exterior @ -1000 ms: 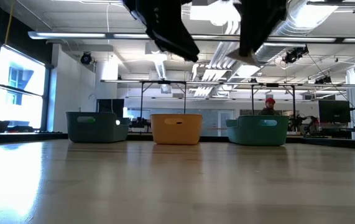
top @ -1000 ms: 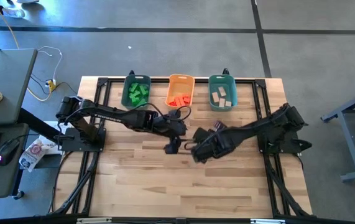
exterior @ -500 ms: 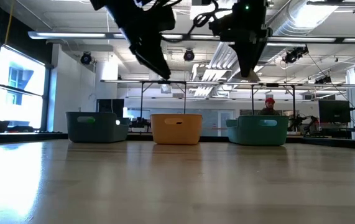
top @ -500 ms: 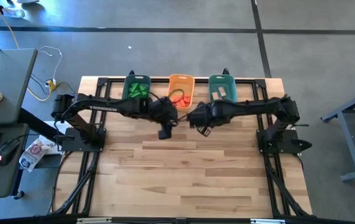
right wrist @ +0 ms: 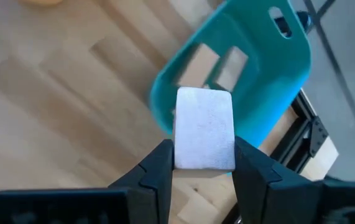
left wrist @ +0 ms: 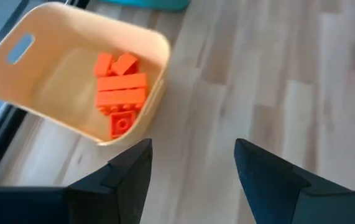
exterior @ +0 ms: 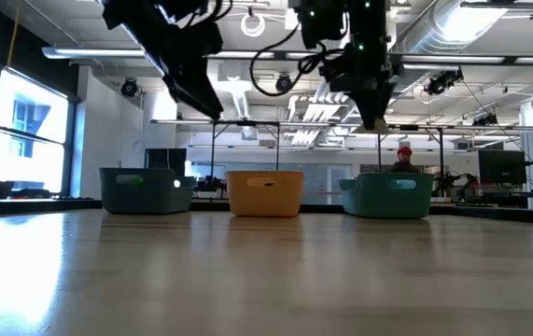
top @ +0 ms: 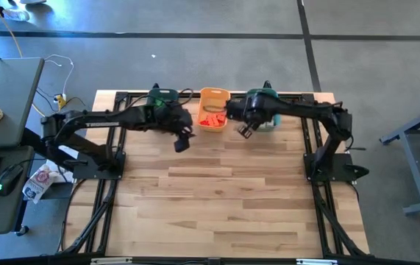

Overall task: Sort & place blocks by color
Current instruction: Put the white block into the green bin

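My right gripper (top: 245,130) is shut on a pale tan block (right wrist: 203,127), above the table just in front of the right-hand teal bin (right wrist: 245,56), where other tan blocks (right wrist: 230,65) lie. My left gripper (top: 182,140) hangs open with nothing between its fingers, over bare wood near the orange bin (left wrist: 53,74) that holds red-orange blocks (left wrist: 121,93). The left arm covers most of the left-hand teal bin (top: 159,94) in the high view. In the low view all three bins (exterior: 266,192) stand in a row at the far edge. My right gripper pinches the tan block between its two fingers (right wrist: 155,171), on two opposite sides (right wrist: 180,146). The fingers slant downward toward the far edge. The block is lifted clear of the table, and its broad pale face shows above the fingers.
The near half of the wooden table (top: 224,206) is bare. Black frame rails (top: 114,169) run along the left and right sides by the arm bases. A desk with a mouse (top: 4,180) stands to the left. A person (exterior: 404,157) shows far behind the bins.
Both grippers have moved from the table's middle toward the far edge. My left one has swung left and now hangs in front of the gap between the left-hand teal bin and the orange bin. My right one has carried the tan block right, up to the right-hand teal bin.
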Robot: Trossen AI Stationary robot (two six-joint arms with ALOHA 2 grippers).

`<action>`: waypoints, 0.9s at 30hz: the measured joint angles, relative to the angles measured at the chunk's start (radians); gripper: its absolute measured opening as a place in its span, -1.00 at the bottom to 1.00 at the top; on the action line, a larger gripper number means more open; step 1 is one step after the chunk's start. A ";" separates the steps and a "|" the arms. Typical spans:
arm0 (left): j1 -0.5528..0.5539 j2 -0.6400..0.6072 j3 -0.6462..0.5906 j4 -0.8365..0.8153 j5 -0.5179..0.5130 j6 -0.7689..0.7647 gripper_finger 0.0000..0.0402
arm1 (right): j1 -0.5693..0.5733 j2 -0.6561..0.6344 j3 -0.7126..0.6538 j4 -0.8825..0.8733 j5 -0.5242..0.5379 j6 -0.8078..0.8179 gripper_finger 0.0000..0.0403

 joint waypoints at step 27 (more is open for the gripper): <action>-0.118 -0.572 -0.534 0.382 0.122 -0.159 0.05 | -0.413 0.000 -0.267 0.393 -0.306 -0.109 -0.45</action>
